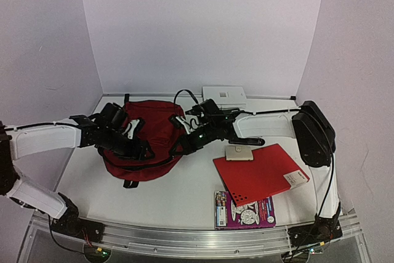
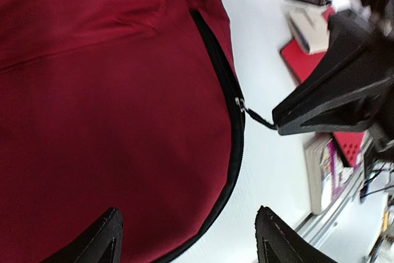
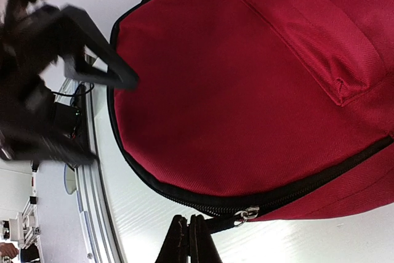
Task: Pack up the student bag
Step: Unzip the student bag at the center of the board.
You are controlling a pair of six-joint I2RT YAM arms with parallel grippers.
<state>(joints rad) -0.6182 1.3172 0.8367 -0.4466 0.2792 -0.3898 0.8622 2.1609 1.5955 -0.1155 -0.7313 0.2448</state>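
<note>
Student bag (image 1: 148,143) partly hidden under arms (top view). L gripper (image 2: 188,235) spread; R gripper (image 3: 189,221), bag's 3 o'clock, pinches zipper pull (image 3: 245,215).

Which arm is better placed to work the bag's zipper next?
Right. The right gripper is shut on the zipper pull of the student bag, ready to draw it along. The left gripper is open over the red fabric, holding nothing.

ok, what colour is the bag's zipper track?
Black zipper on the dark red student bag; clearest in right wrist view.
</note>
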